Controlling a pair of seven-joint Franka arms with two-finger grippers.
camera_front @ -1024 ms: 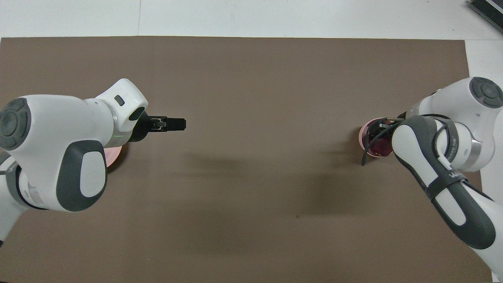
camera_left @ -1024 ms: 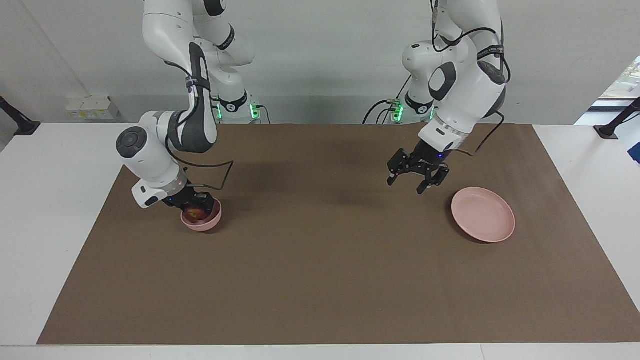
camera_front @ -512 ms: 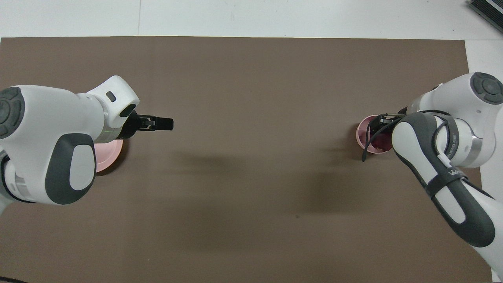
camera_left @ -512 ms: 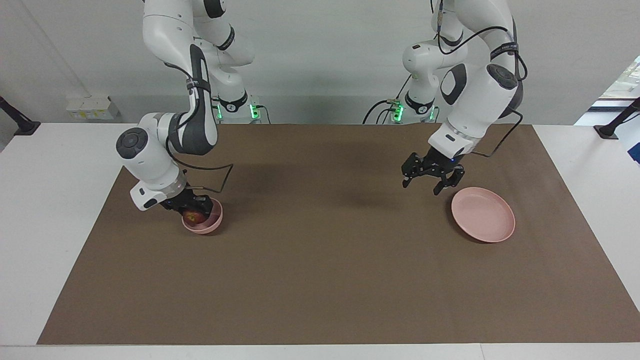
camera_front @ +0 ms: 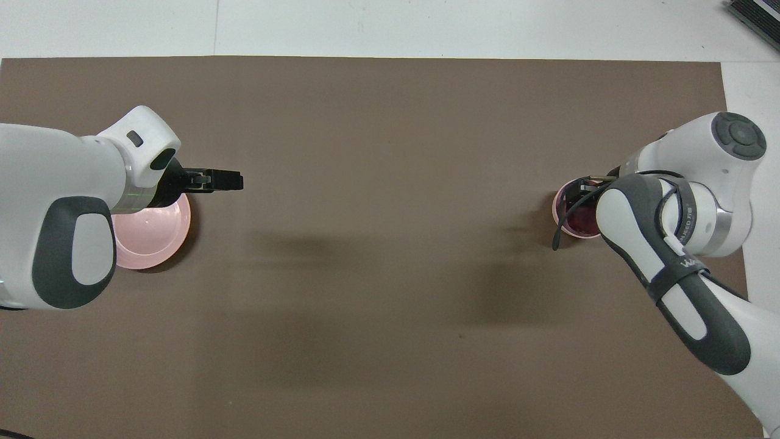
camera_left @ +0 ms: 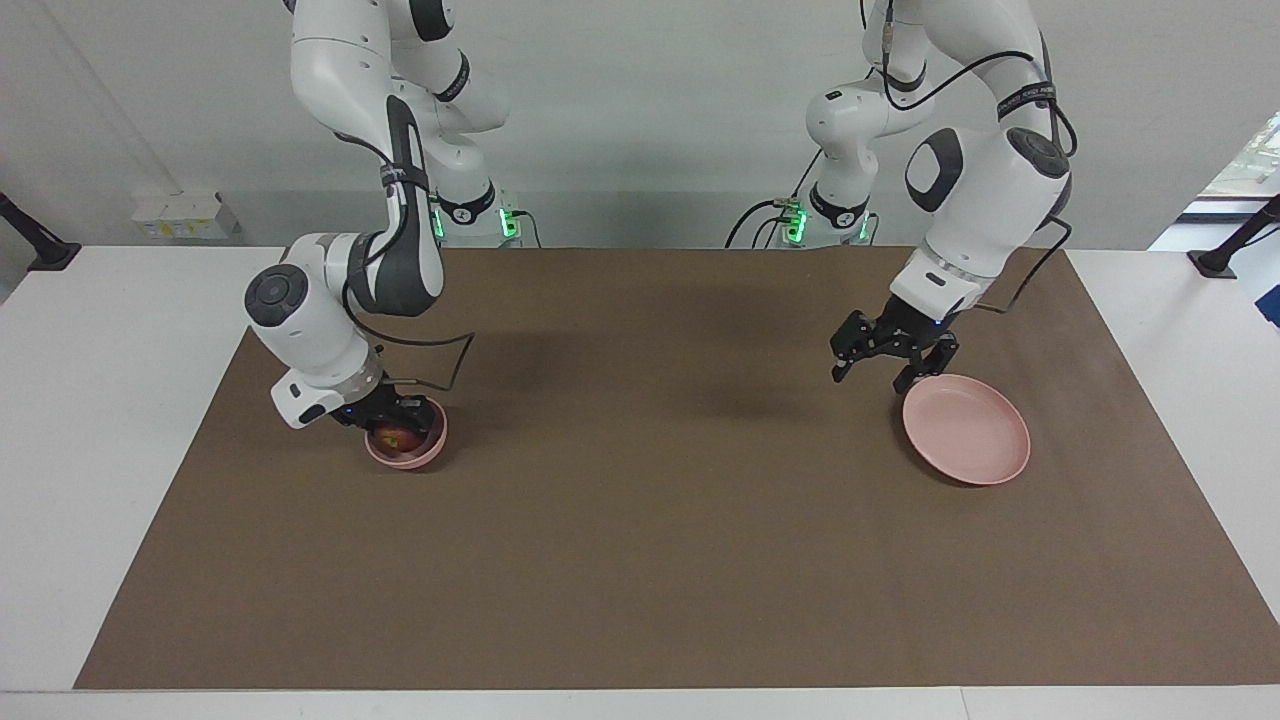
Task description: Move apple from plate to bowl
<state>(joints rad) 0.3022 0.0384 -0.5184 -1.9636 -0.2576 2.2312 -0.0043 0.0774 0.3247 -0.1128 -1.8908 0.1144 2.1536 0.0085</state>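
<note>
While the right gripper point(camera_left: 392, 418) reaches down into the bowl point(camera_left: 408, 440) at the right arm's end of the table, the apple point(camera_left: 393, 436) sits inside that bowl with the fingers at it, though whether they pinch it or stand apart cannot be told. The left gripper point(camera_left: 890, 360) hangs with its 2 fingers spread, empty, over the brown mat point(camera_left: 660, 520) just beside the plate point(camera_left: 968, 432), which lies bare at the left arm's end. Pale lettering on the right arm's dark forearm cover point(camera_front: 685, 286) is too small to read.
</note>
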